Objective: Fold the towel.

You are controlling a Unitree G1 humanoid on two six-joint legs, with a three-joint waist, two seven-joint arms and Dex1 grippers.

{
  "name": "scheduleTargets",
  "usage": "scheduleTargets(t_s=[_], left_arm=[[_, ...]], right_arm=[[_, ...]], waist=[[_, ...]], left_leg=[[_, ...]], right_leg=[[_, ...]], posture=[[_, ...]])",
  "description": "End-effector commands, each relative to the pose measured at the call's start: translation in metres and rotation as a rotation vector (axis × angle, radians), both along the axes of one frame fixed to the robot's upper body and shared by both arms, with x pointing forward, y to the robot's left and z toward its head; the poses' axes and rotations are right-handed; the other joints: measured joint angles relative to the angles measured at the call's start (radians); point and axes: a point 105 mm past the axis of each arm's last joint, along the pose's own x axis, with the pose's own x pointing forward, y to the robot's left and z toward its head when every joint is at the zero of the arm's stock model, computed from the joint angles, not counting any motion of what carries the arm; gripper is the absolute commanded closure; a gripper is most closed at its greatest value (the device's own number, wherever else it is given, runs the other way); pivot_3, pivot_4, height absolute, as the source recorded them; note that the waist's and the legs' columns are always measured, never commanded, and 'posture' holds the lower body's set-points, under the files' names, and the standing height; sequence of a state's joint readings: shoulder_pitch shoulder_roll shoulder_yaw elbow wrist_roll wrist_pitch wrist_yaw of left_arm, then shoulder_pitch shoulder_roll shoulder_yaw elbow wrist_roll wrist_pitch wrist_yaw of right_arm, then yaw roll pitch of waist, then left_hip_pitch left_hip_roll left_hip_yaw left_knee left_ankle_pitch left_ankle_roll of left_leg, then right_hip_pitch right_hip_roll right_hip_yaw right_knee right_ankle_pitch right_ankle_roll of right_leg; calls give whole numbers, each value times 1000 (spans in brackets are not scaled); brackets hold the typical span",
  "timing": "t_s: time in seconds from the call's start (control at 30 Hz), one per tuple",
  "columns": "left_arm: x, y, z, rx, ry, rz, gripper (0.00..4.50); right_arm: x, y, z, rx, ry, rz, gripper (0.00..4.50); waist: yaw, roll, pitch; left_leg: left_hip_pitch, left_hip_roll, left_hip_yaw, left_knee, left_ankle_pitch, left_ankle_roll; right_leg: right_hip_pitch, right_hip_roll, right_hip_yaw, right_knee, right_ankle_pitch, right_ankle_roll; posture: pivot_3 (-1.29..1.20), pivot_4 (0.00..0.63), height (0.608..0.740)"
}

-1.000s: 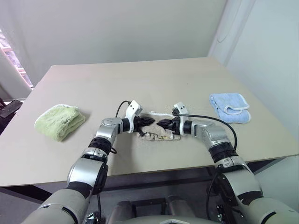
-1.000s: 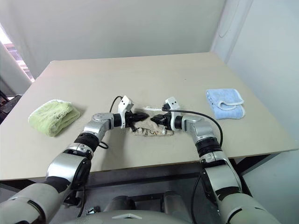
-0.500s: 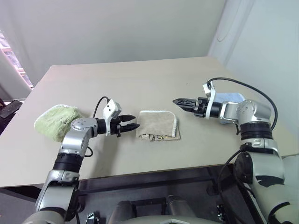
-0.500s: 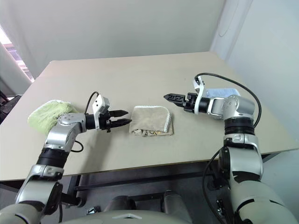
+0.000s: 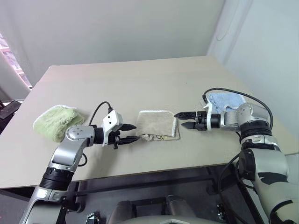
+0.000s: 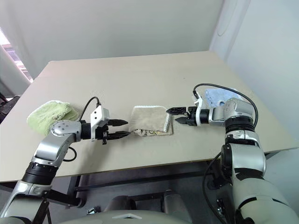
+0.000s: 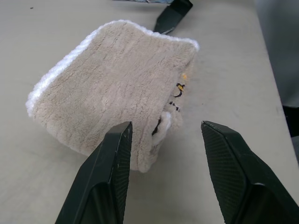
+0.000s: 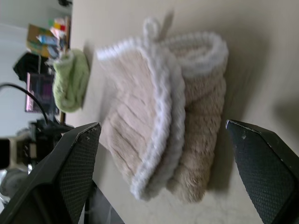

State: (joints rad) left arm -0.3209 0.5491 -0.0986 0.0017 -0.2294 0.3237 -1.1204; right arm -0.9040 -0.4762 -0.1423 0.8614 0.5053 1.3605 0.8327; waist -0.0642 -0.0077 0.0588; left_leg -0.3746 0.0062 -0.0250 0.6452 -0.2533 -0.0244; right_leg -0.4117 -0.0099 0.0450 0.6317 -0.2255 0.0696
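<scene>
The towel [image 5: 157, 125], beige terry with white corded edging, lies folded in a small square at the middle of the table, and its white loop [image 8: 150, 28] pokes out at one corner. My left gripper [image 5: 134, 132] hovers just off the towel's left side, open, with nothing between its fingers [image 7: 112, 168]. At the towel's right edge my right gripper [image 5: 180, 120] stands wide open and empty, close to the cloth but apart from it. The left wrist view shows the towel [image 7: 117, 88] a short way ahead of the fingers.
A fluffy light-green folded towel [image 5: 57, 121] lies at the table's left. A light-blue folded towel [image 5: 229, 100] lies at the right, behind my right forearm. The table's front edge [image 5: 154, 165] runs close below the beige towel.
Both grippers let go of the towel and opened. The left one drew back to the left. The right one swung out to the right, then returned to the towel's right edge.
</scene>
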Motion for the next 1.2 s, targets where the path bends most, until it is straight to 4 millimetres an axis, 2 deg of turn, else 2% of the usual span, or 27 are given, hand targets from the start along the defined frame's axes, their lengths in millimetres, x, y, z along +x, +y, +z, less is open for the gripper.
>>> scheduleTargets(t_s=[0.03, 0.17, 0.4, 0.63, 0.73, 0.8, 1.07, 1.1, 1.2], left_arm=[[2, -2, 6, 1, -37, -9, 2035], [2, -3, 7, 3, -39, -16, 2035], [2, -2, 4, 24, -43, -17, 2035], [3, -1, 2, 32, -50, -10, 2035], [3, -1, 1, 33, -57, -6, 2035], [2, -1, 0, 35, -57, -8, 2035], [4, -1, 0, 41, -61, -8, 2035], [4, 0, 0, 42, -61, -8, 2035], [4, 2, 1, 37, -55, -1, 2035]], right_arm=[[-2, 13, -8, 6, 8, 38, 26], [-5, 29, -13, 39, 15, 77, 26], [0, 48, -4, 118, 0, 95, 26], [0, 56, -8, 126, 13, 97, 26], [2, 56, -10, 133, 25, 77, 644], [3, 57, -10, 141, 25, 70, 1248], [2, 64, -7, 207, 33, 67, 4201], [2, 64, -5, 218, 31, 69, 4436], [1, 65, 3, 254, 16, 80, 4494]], waist=[[-6, 0, 0], [-13, 0, 0], [-25, 0, 0], [-34, 0, 0], [-35, 0, 0], [-34, 0, 0], [-34, 0, 0], [-34, 0, 0], [-34, 0, 0]], left_leg=[[0, 0, 0, 0, 0, 0], [1, 0, 0, 0, 0, 0], [1, 1, 0, 0, 0, 0], [1, 1, 0, 0, 0, 0], [1, 1, 0, 0, 0, 0], [1, 1, -1, 0, 0, 0], [1, 1, 0, 0, 0, 0], [1, 1, -1, 0, 0, 0], [1, 1, -1, 0, 0, 0]], right_leg=[[0, 0, 0, 0, 0, 0], [0, 0, 0, 0, 0, 0], [0, 2, 0, 1, 0, 0], [0, 1, 0, 1, 0, 0], [0, 1, 0, 1, 0, 0], [0, 1, 0, 1, 0, 0], [0, 1, 0, 1, 0, 0], [0, 1, 0, 1, 0, 0], [0, 1, 0, 1, 0, 0]], posture=[[0, 0, 729], [0, 0, 729], [0, 0, 729], [0, 0, 729], [0, 0, 729], [0, 0, 729], [0, 0, 729], [0, 0, 729], [0, 0, 729]])
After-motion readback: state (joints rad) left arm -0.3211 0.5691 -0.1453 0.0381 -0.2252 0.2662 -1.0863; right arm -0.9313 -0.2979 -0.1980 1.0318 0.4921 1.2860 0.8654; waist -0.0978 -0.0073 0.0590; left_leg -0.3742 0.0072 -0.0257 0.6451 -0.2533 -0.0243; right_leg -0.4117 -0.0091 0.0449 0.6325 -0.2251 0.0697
